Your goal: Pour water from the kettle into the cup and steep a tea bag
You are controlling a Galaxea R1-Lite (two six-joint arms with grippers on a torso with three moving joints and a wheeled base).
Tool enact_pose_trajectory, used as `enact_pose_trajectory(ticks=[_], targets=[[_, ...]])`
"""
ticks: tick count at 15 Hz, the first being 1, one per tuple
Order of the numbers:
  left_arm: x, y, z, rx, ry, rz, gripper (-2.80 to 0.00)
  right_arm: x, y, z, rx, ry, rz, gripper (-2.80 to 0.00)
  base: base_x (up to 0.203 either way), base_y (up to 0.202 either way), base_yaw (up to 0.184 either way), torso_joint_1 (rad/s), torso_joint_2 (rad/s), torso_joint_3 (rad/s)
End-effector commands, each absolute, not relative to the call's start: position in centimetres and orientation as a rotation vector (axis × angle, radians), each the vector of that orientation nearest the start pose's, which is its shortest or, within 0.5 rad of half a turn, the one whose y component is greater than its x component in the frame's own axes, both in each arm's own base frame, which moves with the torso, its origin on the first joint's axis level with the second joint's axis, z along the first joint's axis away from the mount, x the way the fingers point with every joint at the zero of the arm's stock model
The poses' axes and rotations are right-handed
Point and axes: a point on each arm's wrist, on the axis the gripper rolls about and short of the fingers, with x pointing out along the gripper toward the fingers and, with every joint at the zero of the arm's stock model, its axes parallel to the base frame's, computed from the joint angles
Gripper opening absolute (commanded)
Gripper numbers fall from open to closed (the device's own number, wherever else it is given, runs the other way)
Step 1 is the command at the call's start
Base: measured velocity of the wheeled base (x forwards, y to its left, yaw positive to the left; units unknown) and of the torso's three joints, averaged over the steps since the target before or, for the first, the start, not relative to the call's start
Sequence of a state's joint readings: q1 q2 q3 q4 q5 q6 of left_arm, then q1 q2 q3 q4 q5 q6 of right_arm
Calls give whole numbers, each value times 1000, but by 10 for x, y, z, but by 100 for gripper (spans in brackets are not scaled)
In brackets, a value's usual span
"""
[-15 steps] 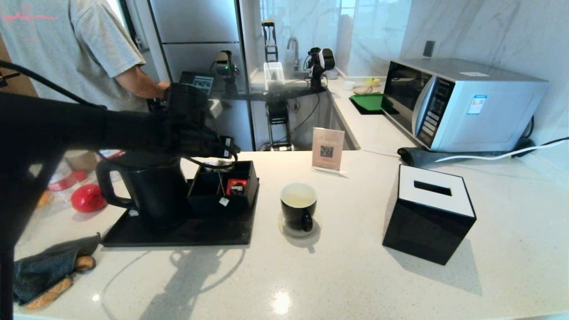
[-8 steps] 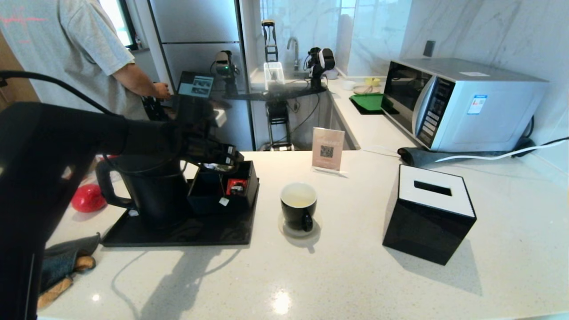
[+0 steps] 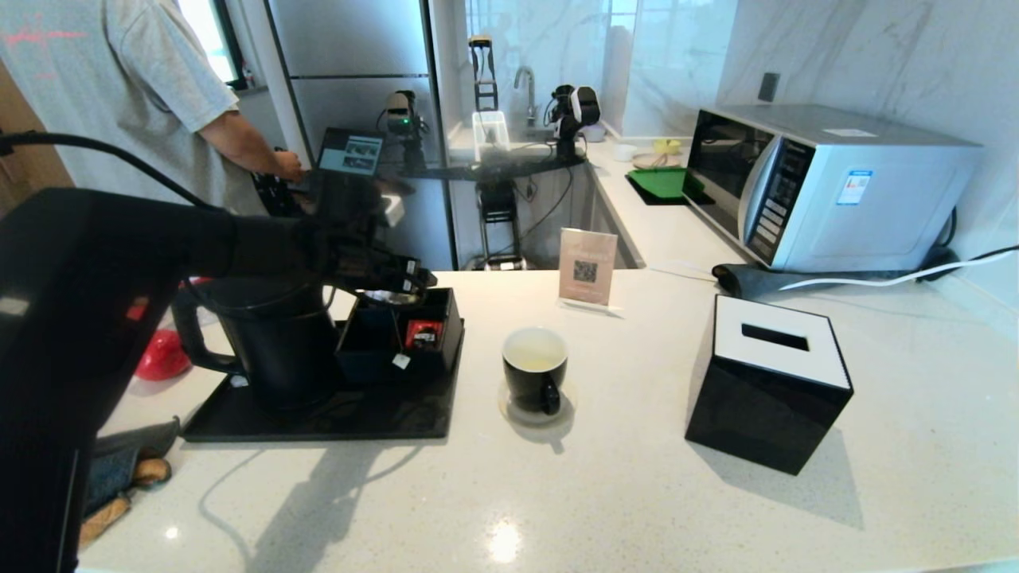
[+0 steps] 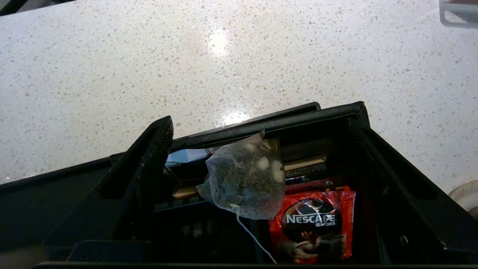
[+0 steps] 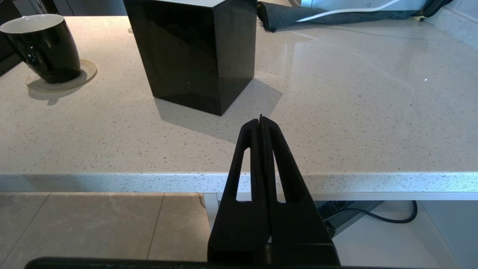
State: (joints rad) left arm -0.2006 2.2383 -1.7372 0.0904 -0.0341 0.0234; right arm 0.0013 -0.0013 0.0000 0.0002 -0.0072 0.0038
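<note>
My left gripper (image 4: 257, 149) spread wide around the tea bag (image 4: 244, 185).
Fingers flank it untouched, mid-frame, above the black organizer box (image 4: 336, 116); speckled white counter (image 4: 186, 67) fills the upper frame.

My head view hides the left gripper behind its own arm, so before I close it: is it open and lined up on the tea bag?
Observer: The left wrist view shows the left gripper open, straddling the tea bag, which is not yet gripped.
Operator: Anything beside the bag I might catch?
Observer: A red packet sits right against it in the same black organizer; the bag overlaps its corner.
Operator: And the right arm?
Observer: The right gripper is shut, parked off the counter edge, facing the tissue box.
</note>
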Motion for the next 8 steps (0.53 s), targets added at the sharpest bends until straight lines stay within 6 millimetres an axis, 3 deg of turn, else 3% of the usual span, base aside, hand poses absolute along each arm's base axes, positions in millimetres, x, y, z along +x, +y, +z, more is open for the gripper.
enact_pose_trajectory(ticks=[1, 8], targets=[[453, -93, 155, 72, 599, -236, 0, -23, 0, 75, 4, 0, -6, -280, 0, 0, 0, 0, 0, 0], [461, -92, 152, 70, 591, -232, 0, -23, 0, 75, 3, 0, -6, -280, 0, 0, 0, 0, 0, 0]])
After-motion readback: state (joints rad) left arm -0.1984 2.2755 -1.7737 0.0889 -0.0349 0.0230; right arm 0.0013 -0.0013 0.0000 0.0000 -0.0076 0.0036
